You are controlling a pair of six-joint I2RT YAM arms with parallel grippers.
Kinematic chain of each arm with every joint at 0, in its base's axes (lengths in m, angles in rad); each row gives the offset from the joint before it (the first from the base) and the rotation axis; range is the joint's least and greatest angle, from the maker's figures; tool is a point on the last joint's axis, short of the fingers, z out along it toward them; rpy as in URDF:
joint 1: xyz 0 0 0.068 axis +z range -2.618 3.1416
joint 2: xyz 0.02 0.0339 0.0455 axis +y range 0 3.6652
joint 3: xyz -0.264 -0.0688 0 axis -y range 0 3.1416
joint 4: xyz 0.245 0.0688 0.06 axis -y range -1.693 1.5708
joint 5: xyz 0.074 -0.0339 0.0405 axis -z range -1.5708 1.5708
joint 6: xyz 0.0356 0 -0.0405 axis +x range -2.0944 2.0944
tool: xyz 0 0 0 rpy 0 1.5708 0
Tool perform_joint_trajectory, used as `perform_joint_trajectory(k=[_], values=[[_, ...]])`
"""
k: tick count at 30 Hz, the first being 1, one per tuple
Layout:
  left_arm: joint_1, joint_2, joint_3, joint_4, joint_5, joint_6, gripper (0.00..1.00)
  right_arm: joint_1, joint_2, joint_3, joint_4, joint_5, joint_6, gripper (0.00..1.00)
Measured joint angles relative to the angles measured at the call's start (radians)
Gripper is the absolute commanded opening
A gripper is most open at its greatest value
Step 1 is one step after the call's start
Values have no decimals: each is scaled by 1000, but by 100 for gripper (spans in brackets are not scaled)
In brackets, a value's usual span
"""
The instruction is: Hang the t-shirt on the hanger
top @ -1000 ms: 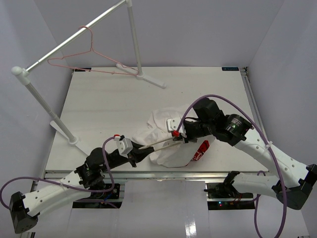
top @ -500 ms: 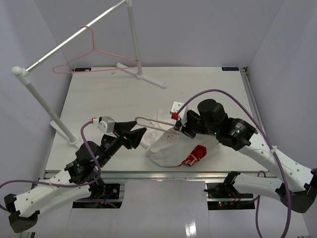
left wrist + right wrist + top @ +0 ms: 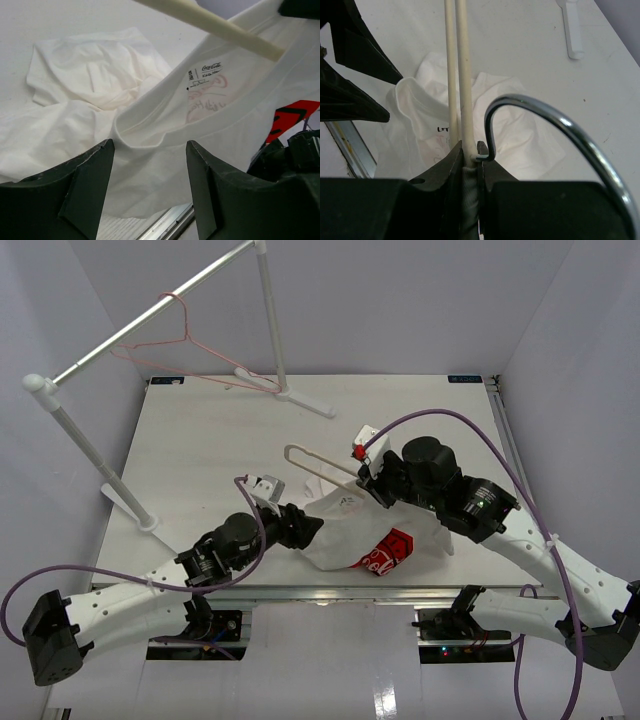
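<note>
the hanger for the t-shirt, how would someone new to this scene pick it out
On the white table, find the white t-shirt near the front edge. The hanger juts out past it, pinched near its hook by the right hand. It is pale beige and thick-barred, unlike the thin pink wire hanger on the back-left rail.
</note>
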Motion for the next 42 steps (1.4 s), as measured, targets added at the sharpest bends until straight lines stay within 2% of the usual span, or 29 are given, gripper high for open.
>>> perform_joint_trajectory(k=[6,8,12,16,18,19,21,24,26,36,42], values=[[-1,168,49,-9,-87,-29,69,0,-16,-11,5,-1,8,8],[-1,202,65,-12,-119,-39,56,0,-26,-11,6,-3,8,8],[-1,234,75,-10,-161,-52,4,0,-42,-13,9,-9,11,8],[-1,210,78,-32,-211,-66,0,0,-61,-54,34,-13,19,8],[-1,182,87,-57,-241,-70,1,0,-68,-76,35,-13,24,8],[-1,163,95,-72,-254,-71,13,0,-70,-84,34,-13,26,8],[-1,126,115,-98,-270,-72,51,0,-73,-91,35,-13,27,8],[-1,92,146,-122,-266,-76,66,0,-78,-92,39,-14,30,8],[-1,83,154,-126,-252,-82,69,0,-84,-92,40,-16,32,8],[-1,166,159,-168,-190,-98,69,0,-84,-92,61,-20,49,8],[-1,205,159,-161,-218,-114,70,0,-83,-92,62,-20,53,8]])
